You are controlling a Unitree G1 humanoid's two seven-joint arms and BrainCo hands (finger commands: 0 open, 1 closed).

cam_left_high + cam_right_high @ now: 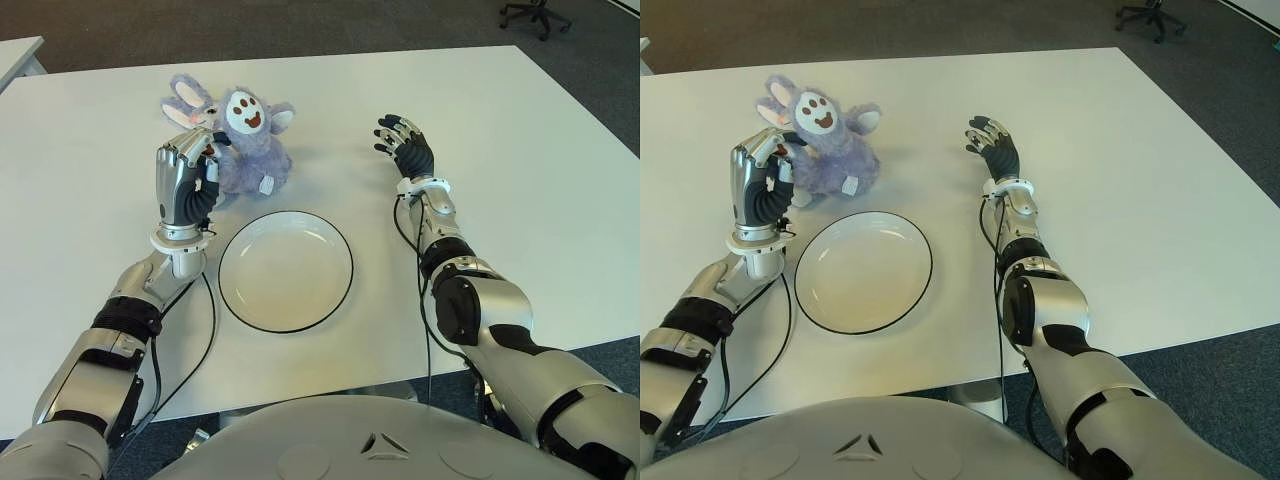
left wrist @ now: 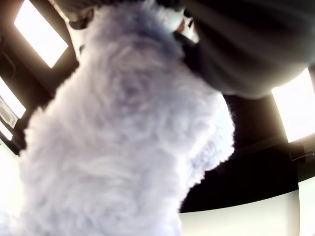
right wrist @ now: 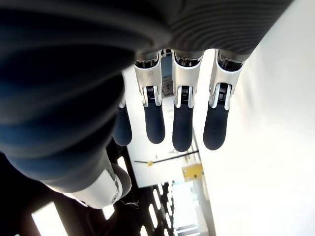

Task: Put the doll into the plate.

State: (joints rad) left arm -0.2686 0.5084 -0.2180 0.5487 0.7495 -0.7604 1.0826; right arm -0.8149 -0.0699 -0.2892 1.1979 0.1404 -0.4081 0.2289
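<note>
A fluffy purple doll [image 1: 245, 140] with rabbit ears and a white foot sole turned up lies tipped over on the white table, just beyond the plate. My left hand [image 1: 187, 175] stands upright against the doll's left side, its fingers curled into the fur near one ear. Fur of the doll [image 2: 123, 147] fills the left wrist view. The white plate [image 1: 285, 270] with a dark rim lies empty in front of the doll, to the right of my left forearm. My right hand [image 1: 405, 148] shows to the right of the plate, with its fingers [image 3: 182, 123] spread and holding nothing.
The white table [image 1: 520, 170] stretches wide to the right and behind the doll. An office chair base [image 1: 530, 12] stands on the dark carpet at the far right. A second table corner [image 1: 15, 55] shows at the far left.
</note>
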